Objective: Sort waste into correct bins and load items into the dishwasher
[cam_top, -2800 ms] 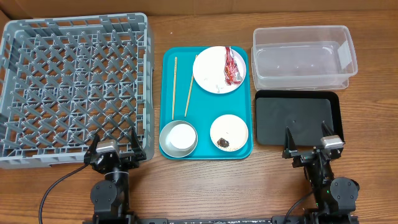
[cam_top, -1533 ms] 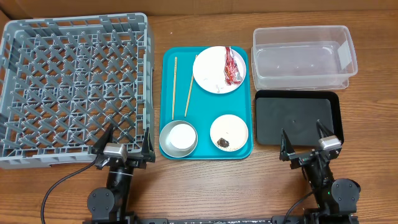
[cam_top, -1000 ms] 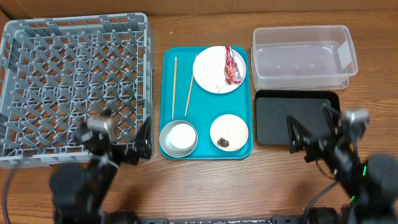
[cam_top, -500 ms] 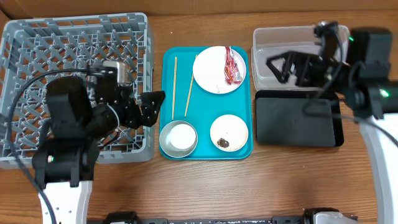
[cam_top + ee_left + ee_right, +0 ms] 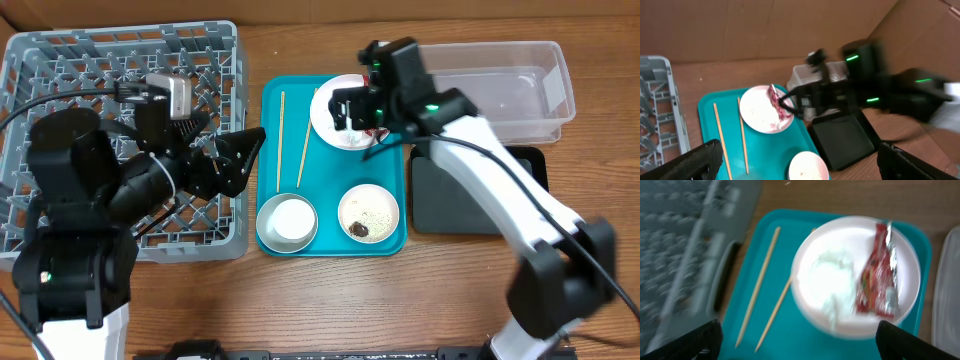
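The white plate sits at the back of the teal tray; it carries the red wrapper and a white paper wad. My right gripper hovers open and empty above the plate, hiding most of the wrapper in the overhead view. Two chopsticks lie left of the plate. A bowl holds rice grains and a brown scrap. A grey bowl holding a white cup sits front left. My left gripper is open and empty at the grey dish rack's right edge.
The clear tub stands at the back right, with the black tray in front of it. My right arm reaches across the tub's left end. In the left wrist view the plate, chopsticks and black tray show.
Both arms have lifted off the table's front edge. The left moved up over the rack toward the tray. The right swung from over the clear tub leftward to above the plate.
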Robot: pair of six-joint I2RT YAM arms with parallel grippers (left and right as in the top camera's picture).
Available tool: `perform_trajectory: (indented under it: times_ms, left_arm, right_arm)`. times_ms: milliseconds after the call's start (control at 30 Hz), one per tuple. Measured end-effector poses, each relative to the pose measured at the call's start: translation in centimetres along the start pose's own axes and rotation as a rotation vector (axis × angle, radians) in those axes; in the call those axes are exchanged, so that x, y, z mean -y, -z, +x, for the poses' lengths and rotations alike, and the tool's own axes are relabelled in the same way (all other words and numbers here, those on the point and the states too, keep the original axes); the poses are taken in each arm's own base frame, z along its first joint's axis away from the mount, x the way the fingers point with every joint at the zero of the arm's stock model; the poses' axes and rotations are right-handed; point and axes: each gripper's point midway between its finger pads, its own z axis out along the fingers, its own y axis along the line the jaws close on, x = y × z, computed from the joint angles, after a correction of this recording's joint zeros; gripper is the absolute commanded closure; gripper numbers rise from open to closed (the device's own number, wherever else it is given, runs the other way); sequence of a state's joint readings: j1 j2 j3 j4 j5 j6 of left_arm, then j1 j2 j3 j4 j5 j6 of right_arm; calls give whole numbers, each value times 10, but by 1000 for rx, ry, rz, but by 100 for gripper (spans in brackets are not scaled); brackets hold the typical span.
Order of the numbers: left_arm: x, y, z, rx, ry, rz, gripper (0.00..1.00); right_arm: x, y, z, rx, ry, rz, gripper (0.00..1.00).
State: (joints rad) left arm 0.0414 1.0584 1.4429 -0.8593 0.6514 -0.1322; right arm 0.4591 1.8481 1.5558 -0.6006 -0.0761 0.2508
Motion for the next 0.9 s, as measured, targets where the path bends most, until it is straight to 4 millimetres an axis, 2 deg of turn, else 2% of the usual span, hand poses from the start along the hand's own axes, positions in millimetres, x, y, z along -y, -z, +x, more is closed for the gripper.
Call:
perform_trajectory:
  times_ms: [133, 267, 333, 400, 467, 567, 600, 667, 833, 900]
  left_arm:
    - [0, 2, 10, -36, 28, -5, 0]
    - [-1, 3, 26, -100, 76, -13, 0]
    - [-1, 3, 30, -115, 80, -12, 0]
    - [0, 3, 32, -120, 73, -6, 0]
    - [1, 3, 32, -121, 65, 0, 0]
    - [2, 3, 32, -122, 59, 5, 0]
    - [2, 3, 32, -121, 59, 8, 0]
    - [3, 3, 32, -121, 58, 13, 0]
    - [4, 3, 30, -115, 54, 17, 0]
    - [4, 3, 30, -115, 54, 17, 0]
  right_arm:
    - [21, -57, -1, 40, -7, 67, 14]
    - [35, -106, 17, 18, -14, 79, 19]
    - [39, -123, 26, 3, -14, 79, 24]
    - [42, -135, 37, -21, -16, 79, 35]
    - [43, -139, 43, -38, -24, 78, 43]
    - [45, -142, 54, -75, -30, 80, 76]
    - [47, -143, 59, -95, -25, 86, 83]
    - [47, -144, 62, -107, -34, 90, 85]
    - [45, -136, 59, -115, -31, 84, 84]
    - [42, -130, 52, -99, -30, 79, 85]
